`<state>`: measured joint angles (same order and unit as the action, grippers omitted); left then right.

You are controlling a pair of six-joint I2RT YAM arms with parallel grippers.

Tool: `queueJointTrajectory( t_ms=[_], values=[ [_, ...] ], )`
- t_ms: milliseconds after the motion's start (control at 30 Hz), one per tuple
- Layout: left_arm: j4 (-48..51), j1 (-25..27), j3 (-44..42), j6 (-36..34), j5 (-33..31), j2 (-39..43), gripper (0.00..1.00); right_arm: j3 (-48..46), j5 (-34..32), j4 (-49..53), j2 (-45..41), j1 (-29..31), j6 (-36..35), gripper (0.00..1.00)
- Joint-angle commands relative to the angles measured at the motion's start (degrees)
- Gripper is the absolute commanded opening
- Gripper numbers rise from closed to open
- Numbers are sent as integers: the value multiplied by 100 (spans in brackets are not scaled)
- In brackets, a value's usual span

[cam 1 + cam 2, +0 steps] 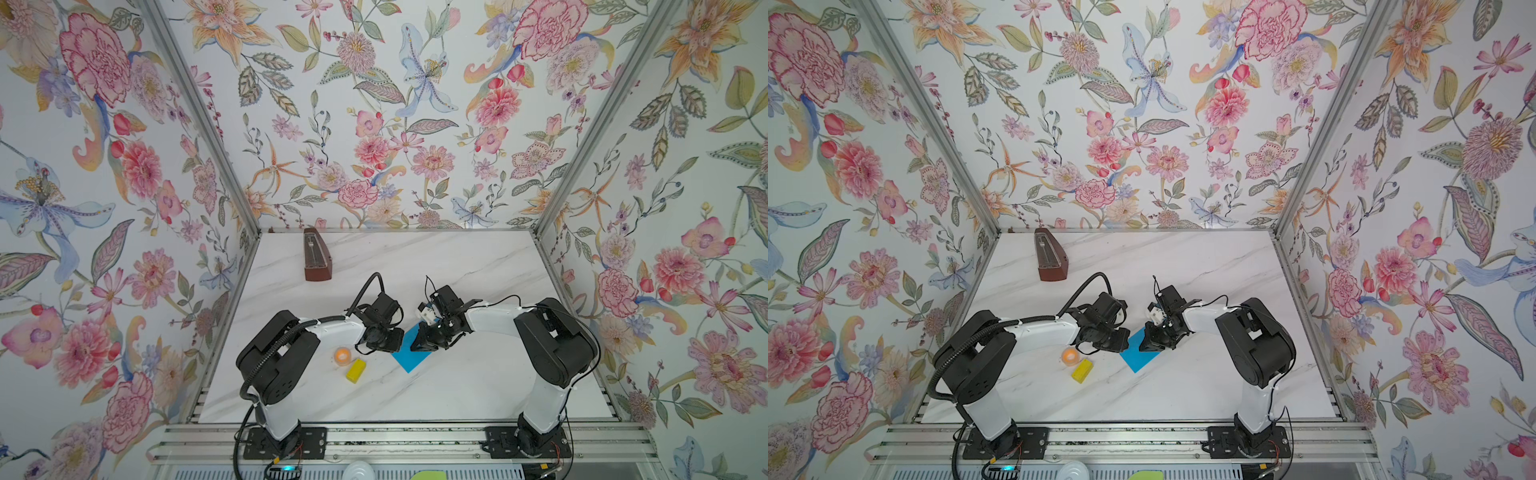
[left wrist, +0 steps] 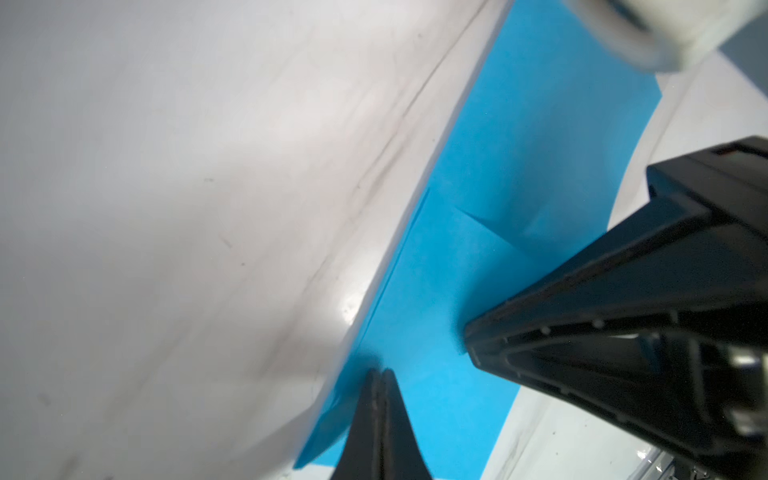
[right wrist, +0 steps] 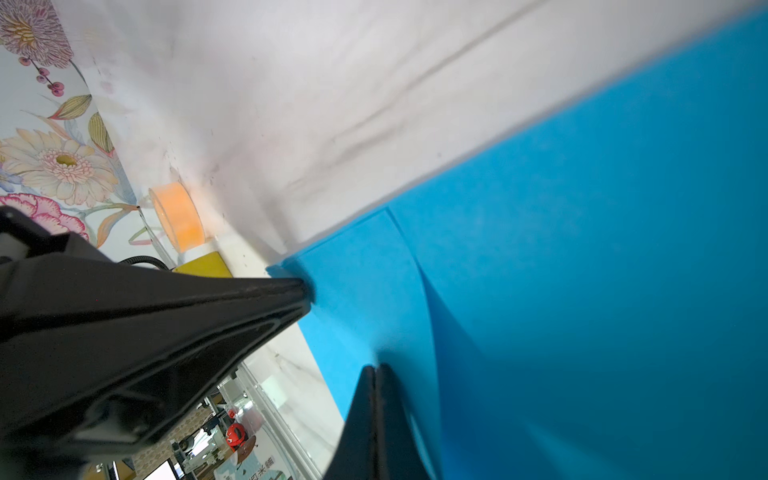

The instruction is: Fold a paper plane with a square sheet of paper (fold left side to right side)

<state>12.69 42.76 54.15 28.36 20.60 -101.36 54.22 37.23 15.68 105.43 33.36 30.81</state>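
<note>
Blue paper [image 1: 409, 359] under left pincer [image 2: 380, 374], right pincer [image 3: 376, 370]

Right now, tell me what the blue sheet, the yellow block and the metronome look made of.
Blue sheet: thin matte paper; it holds sharp creases and layered edges.
Yellow block: likely painted wood or plastic; uniform colour, soft sheen, crisp edges.
Metronome: apparently varnished wood; reddish-brown, slightly glossy faces.

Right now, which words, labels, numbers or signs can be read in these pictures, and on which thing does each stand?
Nothing can be read with certainty.
The pale sign in the background, right wrist view: printed characters, too blurred to read.
The metronome: scale marks too small to read.
The square sheet of paper: plain, no print.
</note>
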Motion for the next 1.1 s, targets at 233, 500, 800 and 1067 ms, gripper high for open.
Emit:
queueJointTrajectory(
  t_ms=[233,500,800,1067],
  values=[
    [72,-75,-733,106,-228,-224,0,-391,-1773,1355,-64,-155,-104,1],
    [12,-167,-897,144,-249,-314,0,-842,-2231,1550,-353,-572,-102,1],
    [13,-181,-836,160,-164,-215,0,-821,-2851,1865,-808,-582,97,1],
    [25,-181,-827,152,-139,-123,0,213,-2702,1957,-1457,180,672,3]
  ],
)
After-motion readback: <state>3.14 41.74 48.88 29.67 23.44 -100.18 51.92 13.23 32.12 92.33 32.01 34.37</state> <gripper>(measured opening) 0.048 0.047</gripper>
